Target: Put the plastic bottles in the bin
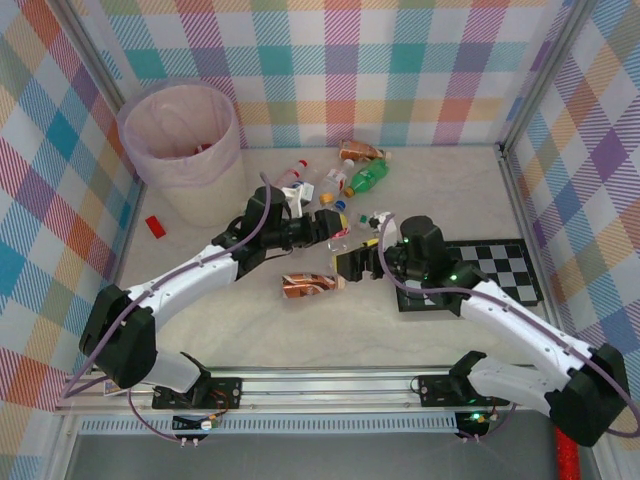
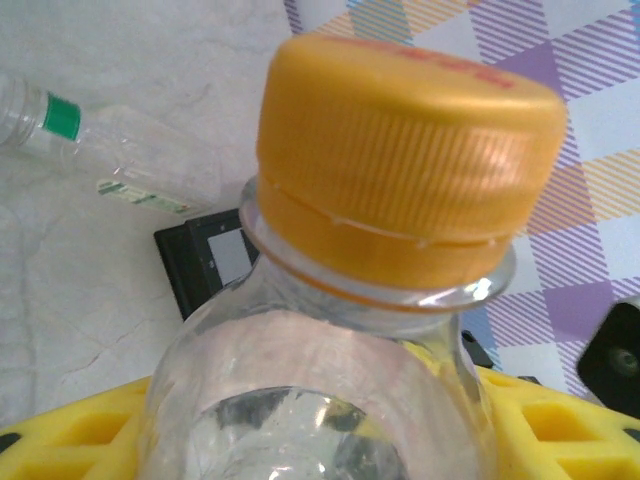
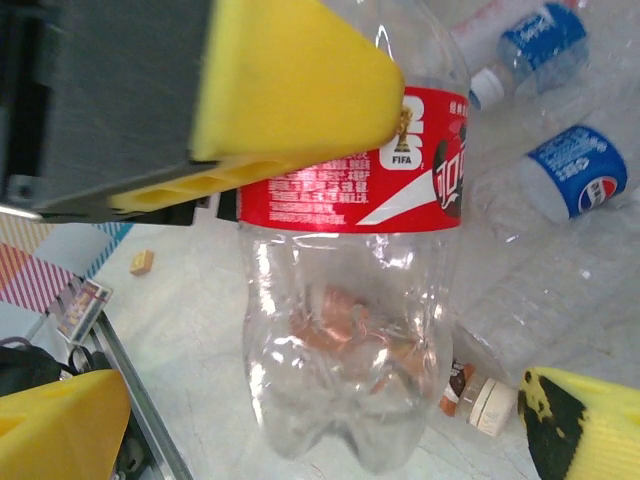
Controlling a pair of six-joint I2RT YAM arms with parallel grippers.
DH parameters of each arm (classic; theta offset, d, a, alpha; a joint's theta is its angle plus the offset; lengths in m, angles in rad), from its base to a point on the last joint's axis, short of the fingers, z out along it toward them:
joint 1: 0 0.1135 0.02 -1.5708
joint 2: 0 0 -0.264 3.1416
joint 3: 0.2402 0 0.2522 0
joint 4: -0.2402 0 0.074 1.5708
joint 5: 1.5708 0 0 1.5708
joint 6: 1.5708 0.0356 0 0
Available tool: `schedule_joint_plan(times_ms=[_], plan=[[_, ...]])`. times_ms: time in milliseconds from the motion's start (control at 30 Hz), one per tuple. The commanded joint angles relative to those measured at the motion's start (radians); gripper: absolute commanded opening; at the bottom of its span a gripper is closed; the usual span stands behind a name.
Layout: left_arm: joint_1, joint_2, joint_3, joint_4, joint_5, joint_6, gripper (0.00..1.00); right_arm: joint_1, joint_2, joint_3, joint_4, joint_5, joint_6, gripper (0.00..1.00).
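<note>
This is looking like a robotics laboratory, a small test cell and not a home. Cloth walls (image 1: 400, 70) with a coloured plaid pattern are hanging behind the bin (image 1: 200, 190) and on both sides of it, and bare aluminium posts (image 1: 510, 180) are holding them. Well in front of the bin, a metal rail (image 1: 330, 385) is carrying two white and black robot arms, the left arm (image 1: 190, 275) and the right arm (image 1: 520, 320), with cables running along them. Far to the right of the bin, a black-and-white checkerboard (image 1: 505, 265), a printed pattern board of the laboratory kind, is lying flat on the pale surface (image 1: 250, 320). Empty plastic bottles (image 1: 365, 178) are lying scattered to the right of the bin.
</note>
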Motion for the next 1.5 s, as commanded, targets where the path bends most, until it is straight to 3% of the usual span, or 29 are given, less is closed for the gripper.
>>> schedule_joint_plan(times_ms=[0,167,267,467,733,867,1133,1300,1467], plan=[[0.038,-0.033,0.075,-0.079,-0.014,0.080,0.45,-0.012,-0.042,0.055,-0.088,0.041,-0.017,0.99],[0.138,-0.064,0.277,-0.343,-0.041,0.273,0.44,-0.014,-0.041,0.054,-0.182,0.071,-0.007,0.99],[0.236,-0.058,0.420,-0.485,-0.040,0.360,0.41,-0.014,-0.040,0.022,-0.158,0.025,0.038,0.99],[0.487,-0.020,0.604,-0.490,-0.059,0.382,0.34,-0.014,-0.002,-0.011,-0.094,-0.044,0.104,0.99],[0.662,0.164,0.876,-0.559,-0.262,0.425,0.13,-0.012,0.033,0.011,-0.147,-0.046,0.098,0.99],[0.703,0.279,0.986,-0.618,-0.306,0.438,0.00,-0.012,0.013,-0.001,-0.160,-0.036,0.109,0.99],[0.750,0.503,1.177,-0.736,-0.340,0.480,0.00,-0.014,0.000,-0.007,-0.208,-0.011,0.120,0.99],[0.756,0.653,1.343,-0.907,-0.369,0.555,0.00,-0.013,-0.011,-0.013,-0.221,0.015,0.124,0.99],[0.756,0.706,1.340,-0.958,-0.403,0.634,0.00,-0.013,0.002,-0.016,-0.226,0.036,0.120,0.99]])
